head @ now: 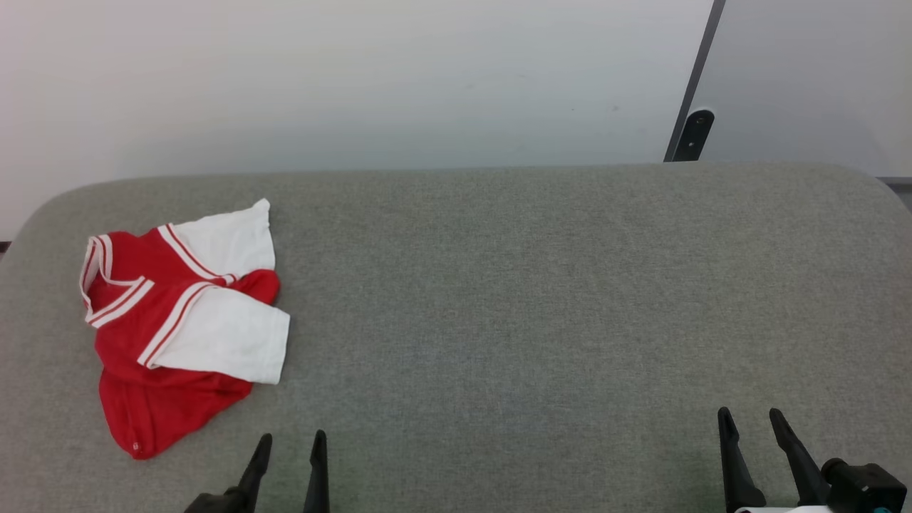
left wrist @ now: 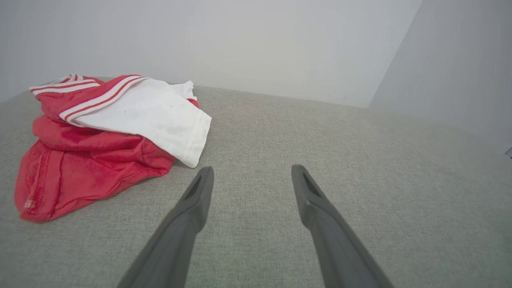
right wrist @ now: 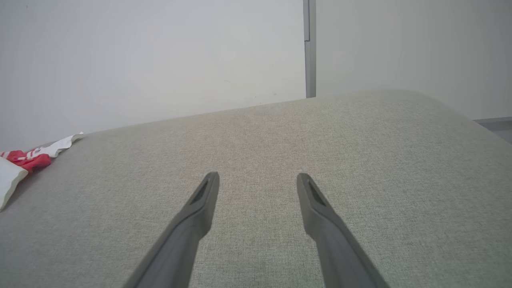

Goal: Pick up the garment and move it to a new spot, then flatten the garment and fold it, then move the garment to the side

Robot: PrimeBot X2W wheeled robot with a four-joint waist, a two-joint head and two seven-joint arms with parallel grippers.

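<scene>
Two sets of fingers, both spread wide, both empty. My left fingers point(head: 318, 456) come up from the lower left of the head view with their tips over bare grey cloth, touching nothing. My right fingers point(head: 728, 436) stand at the lower right, parted just as wide, with nothing between them. The surface point(head: 534, 299) is padded, covered in grey woven fabric, and has rounded far corners. The garment point(head: 182, 328), a small red shirt, lies crumpled at the far left of it. Its striped V-neck collar is toward the left edge. Both white sleeves point right, and the nearer one lies folded over the red body. The red hem is bunched toward the near edge, with one corner sticking out. In the left wrist view the nearer sleeve's white cuff lies just beyond the tip of one left finger, close but apart from it. In the right wrist view the shirt shows at the far left edge, well apart from my right fingers. A pale wall point(head: 427, 78) rises behind the far edge. At upper right a dark slanted post point(head: 702, 64) ends in a black bracket just above the surface's far edge.
</scene>
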